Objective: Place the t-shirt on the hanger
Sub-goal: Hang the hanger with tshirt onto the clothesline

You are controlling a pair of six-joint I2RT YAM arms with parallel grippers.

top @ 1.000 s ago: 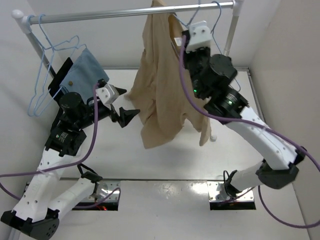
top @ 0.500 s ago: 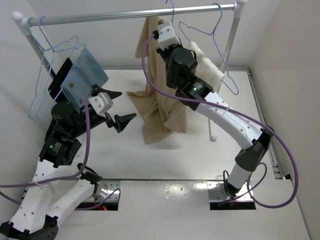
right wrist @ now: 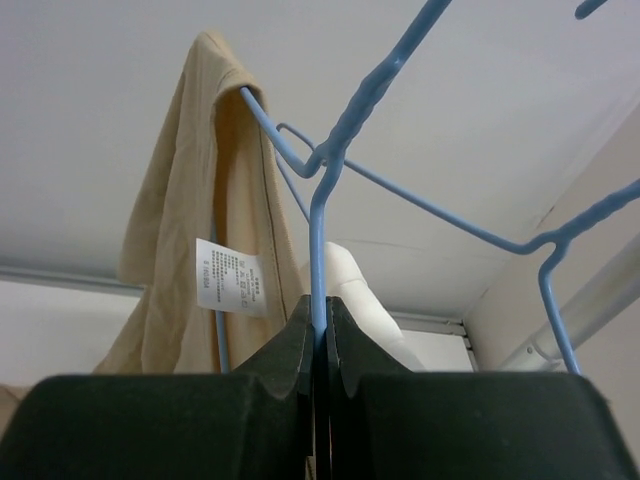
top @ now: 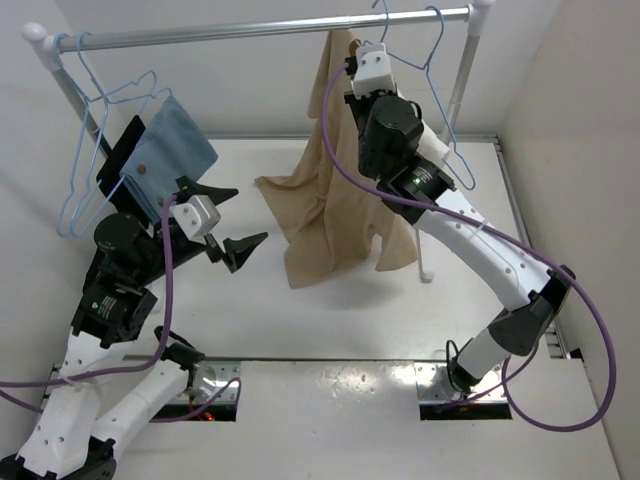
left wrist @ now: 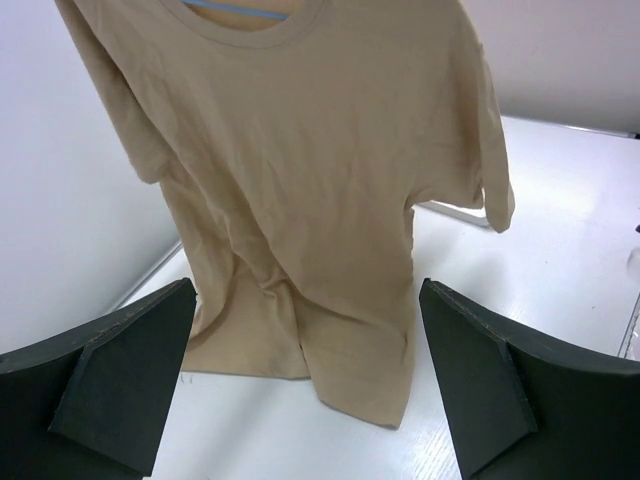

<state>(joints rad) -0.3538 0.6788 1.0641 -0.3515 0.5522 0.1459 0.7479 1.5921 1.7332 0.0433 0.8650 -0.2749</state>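
Observation:
The tan t-shirt [top: 320, 200] hangs on the light-blue hanger [top: 392, 52] just below the rail, and its hem trails on the table. My right gripper [top: 365, 62] is shut on the hanger [right wrist: 330, 170] wire below the hook, so the wire stands pinched between the closed jaws of the right gripper [right wrist: 319, 305]. The t-shirt [right wrist: 190, 200] with its white label [right wrist: 232, 278] drapes left of it. My left gripper [top: 247, 214] is open, left of the shirt and apart from it. The left wrist view frames the t-shirt [left wrist: 320, 180] between the spread fingers of the left gripper [left wrist: 307, 290].
A metal rail [top: 230, 30] spans the back on white posts [top: 462, 70]. Several blue hangers [top: 85, 160] with a blue cloth [top: 170, 145] hang at the left. Another hanger with white cloth [top: 435, 150] hangs right of my right gripper.
My right arm swung left along the rail, then partway back right, and the shirt swayed with it. The left arm shifted slightly and stayed open.

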